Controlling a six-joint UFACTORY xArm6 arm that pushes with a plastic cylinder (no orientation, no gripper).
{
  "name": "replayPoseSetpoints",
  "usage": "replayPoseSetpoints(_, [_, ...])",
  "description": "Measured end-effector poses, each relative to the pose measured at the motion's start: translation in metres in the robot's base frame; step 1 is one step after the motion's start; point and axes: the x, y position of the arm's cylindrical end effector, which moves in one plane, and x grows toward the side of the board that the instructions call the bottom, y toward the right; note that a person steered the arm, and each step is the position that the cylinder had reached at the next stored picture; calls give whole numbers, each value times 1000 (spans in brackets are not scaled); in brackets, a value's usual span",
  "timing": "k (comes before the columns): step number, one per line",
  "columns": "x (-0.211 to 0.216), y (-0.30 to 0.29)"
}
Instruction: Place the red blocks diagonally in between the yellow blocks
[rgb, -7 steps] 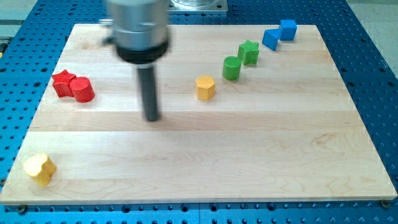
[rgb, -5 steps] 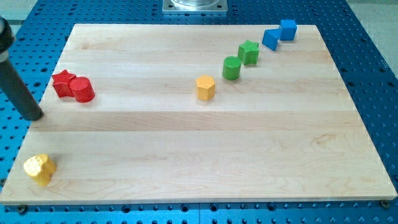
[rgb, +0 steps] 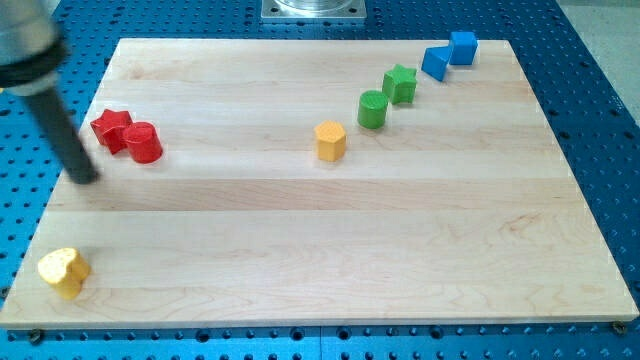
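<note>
A red star block (rgb: 111, 129) and a red cylinder (rgb: 143, 142) touch each other at the board's left side. A yellow hexagonal block (rgb: 330, 140) stands near the middle. A yellow heart-shaped block (rgb: 63, 271) lies at the bottom left corner. My tip (rgb: 88, 179) is on the board just below and left of the red star, close to it; contact cannot be told.
A green cylinder (rgb: 373, 108) and a green star (rgb: 401, 83) stand up and right of the yellow hexagon. Two blue blocks (rgb: 435, 63) (rgb: 462, 47) sit at the top right corner. The wooden board (rgb: 400, 240) lies on a blue perforated table.
My tip swept from the board's middle to beyond the left edge, then came back right to the red blocks. The red star and cylinder shifted slightly right.
</note>
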Motion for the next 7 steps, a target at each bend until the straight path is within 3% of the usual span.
replayPoseSetpoints(1, [-33, -2])
replayPoseSetpoints(2, [-96, 13])
replayPoseSetpoints(4, [11, 139])
replayPoseSetpoints(6, [-5, 161])
replayPoseSetpoints(7, [2, 200])
